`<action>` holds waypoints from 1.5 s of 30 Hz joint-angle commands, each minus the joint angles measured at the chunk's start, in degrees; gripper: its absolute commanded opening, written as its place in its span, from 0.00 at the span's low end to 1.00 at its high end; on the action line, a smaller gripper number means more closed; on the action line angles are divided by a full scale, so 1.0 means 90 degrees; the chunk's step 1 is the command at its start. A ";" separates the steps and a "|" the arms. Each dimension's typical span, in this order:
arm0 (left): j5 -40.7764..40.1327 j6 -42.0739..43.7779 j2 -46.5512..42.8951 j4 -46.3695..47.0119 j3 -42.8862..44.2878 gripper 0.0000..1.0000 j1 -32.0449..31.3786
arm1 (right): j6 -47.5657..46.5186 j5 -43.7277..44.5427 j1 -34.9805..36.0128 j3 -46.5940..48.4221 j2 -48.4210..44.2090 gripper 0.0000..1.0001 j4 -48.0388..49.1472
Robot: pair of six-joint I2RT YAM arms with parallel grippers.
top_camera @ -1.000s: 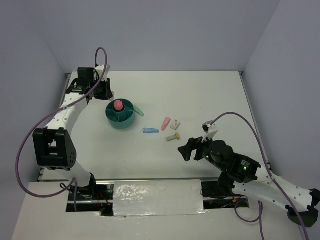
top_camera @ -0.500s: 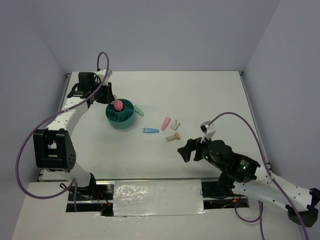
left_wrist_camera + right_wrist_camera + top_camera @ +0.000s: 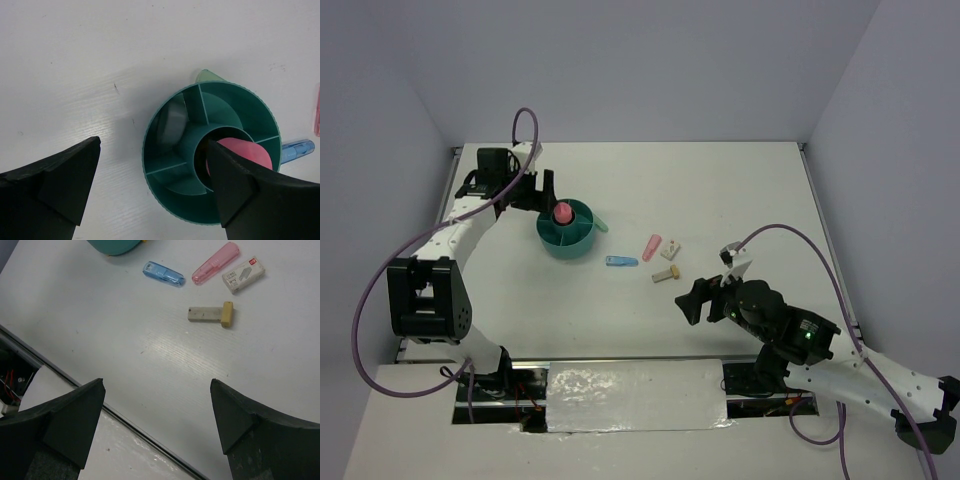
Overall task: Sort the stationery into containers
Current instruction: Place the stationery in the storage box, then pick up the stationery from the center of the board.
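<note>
Left gripper [image 3: 152, 145] hangs over the teal organiser [image 3: 563, 244] with its two fingers spread wide and nothing between them. In the wrist view one finger is outside the rim at 9 o'clock and the other is over the middle cup. The right gripper [image 3: 157, 385] is spread wide too and holds nothing. It hovers over the white table [image 3: 740, 190], at about 5 o'clock from the loose pieces.

The pink glue stick [image 3: 561, 212] stands up in the organiser's middle cup, so I think this drop is done. A pale thing [image 3: 172, 122] lies in a ring slot at 10 o'clock in the wrist view. I cannot tell what it is.

To do this step well, the left arm should go straight up. One finger is very near the glue stick, so a sideways move could tip the stick or push the organiser.

The small things wait outside. The green piece [image 3: 599, 224] lies just beside the organiser wall at 3 o'clock. The white staple box [image 3: 243, 274], pink piece [image 3: 215, 262], blue piece [image 3: 162, 274] and grey-and-beige piece [image 3: 210, 314] lie close together at about 4 o'clock from the organiser. The right arm is nearest to them. It should come down over one piece only, with a finger on each long side, so it does not bump the others.
</note>
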 commanded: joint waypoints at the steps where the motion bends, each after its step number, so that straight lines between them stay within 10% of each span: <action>1: 0.0049 0.0073 -0.0341 0.0216 -0.0011 0.99 0.0013 | -0.0111 0.0046 0.0030 0.0189 0.0049 0.93 0.0076; 16: -0.3366 -0.2305 -0.2057 -0.0573 0.0398 0.99 0.0023 | 0.0337 0.0661 -0.0163 0.0451 0.1404 0.99 0.0360; 26: -0.2490 -0.3159 -0.5035 -0.1337 -0.1307 0.99 0.0013 | 0.0398 -0.0167 -0.1542 0.1799 0.4490 0.76 0.0709; 31: -0.2460 -0.3082 -0.6432 -0.1063 -0.2696 0.99 0.0023 | -0.1856 -0.1680 -0.1726 0.3125 0.6157 0.70 0.1812; 45: -0.1757 -0.2906 -0.6679 -0.1015 -0.2795 0.99 0.0003 | -0.2884 -0.3645 -0.2616 0.7422 1.0262 0.60 0.0916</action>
